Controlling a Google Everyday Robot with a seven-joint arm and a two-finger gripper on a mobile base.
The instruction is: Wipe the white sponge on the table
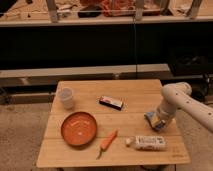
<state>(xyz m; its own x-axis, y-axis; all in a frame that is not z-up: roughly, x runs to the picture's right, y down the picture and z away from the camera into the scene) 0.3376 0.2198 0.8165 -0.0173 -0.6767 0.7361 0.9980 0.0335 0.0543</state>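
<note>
The white sponge, a small pale bluish block with a yellowish side, is over the right part of the light wooden plank table. My gripper points down from the white arm that comes in from the right. It holds the sponge just over the table top. The sponge is partly hidden by the gripper.
On the table are a white cup at the back left, an orange plate, a carrot, a flat black-and-white bar and a long white labelled packet just in front of the gripper. Dark shelving stands behind.
</note>
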